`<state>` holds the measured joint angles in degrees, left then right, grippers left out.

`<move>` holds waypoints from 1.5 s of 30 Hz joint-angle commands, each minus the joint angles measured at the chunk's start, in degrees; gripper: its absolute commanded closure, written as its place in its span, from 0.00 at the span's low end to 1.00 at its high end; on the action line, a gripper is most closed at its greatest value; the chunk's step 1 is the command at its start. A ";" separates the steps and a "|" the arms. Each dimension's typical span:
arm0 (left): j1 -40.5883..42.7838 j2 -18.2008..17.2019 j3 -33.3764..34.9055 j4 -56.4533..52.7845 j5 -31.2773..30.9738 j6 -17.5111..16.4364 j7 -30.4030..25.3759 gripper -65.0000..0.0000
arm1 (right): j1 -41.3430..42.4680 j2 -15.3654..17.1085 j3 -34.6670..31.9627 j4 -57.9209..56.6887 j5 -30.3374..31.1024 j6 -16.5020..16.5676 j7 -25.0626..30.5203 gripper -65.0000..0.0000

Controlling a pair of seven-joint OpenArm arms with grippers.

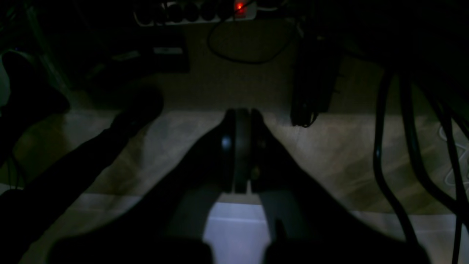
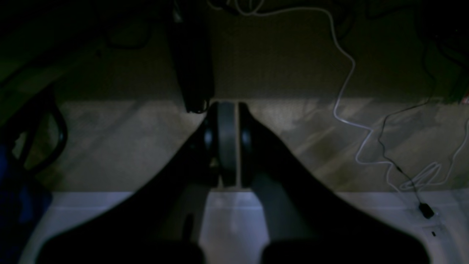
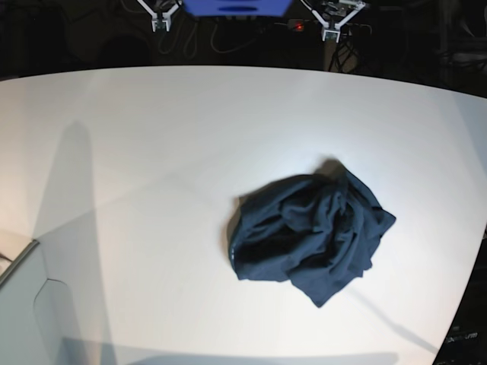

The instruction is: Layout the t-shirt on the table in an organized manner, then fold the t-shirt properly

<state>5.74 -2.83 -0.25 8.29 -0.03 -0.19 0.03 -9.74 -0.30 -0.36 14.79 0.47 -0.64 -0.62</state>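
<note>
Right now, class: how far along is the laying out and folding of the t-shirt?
Nothing looks done: the navy t-shirt lies crumpled on the white table. Nothing is in hand: the left gripper and right gripper are shut, empty, off the table. Spreading flat and folding remain.

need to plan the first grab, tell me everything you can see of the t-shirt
The t-shirt is dark navy, soft cloth, plain as far as it shows. It lies crumpled in a loose heap with deep folds and overlapping layers, not spread out; sleeves, neck and hem cannot be told apart. One pointed corner sticks out toward the near edge, another toward the right. It rests on the white table, right of centre in the base view. Only the table touches it; no gripper is near it in that view.
</note>
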 commanded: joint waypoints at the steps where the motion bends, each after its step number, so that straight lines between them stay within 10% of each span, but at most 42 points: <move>1: 0.20 -0.11 0.03 0.10 0.08 0.05 0.01 1.00 | -0.59 0.16 -0.03 0.11 0.01 0.95 0.05 1.00; 19: 2.04 -1.43 -0.06 1.60 0.08 -0.03 -0.08 1.00 | -2.09 0.16 -0.03 0.73 0.01 0.95 0.14 1.00; 45: 40.02 -4.95 -5.24 77.64 -0.01 -0.03 0.36 1.00 | -39.10 1.13 0.40 72.47 0.01 0.95 0.05 1.00</move>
<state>44.69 -7.73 -5.48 85.25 -0.16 -0.03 1.61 -48.10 0.84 0.01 86.67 0.36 0.19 -2.07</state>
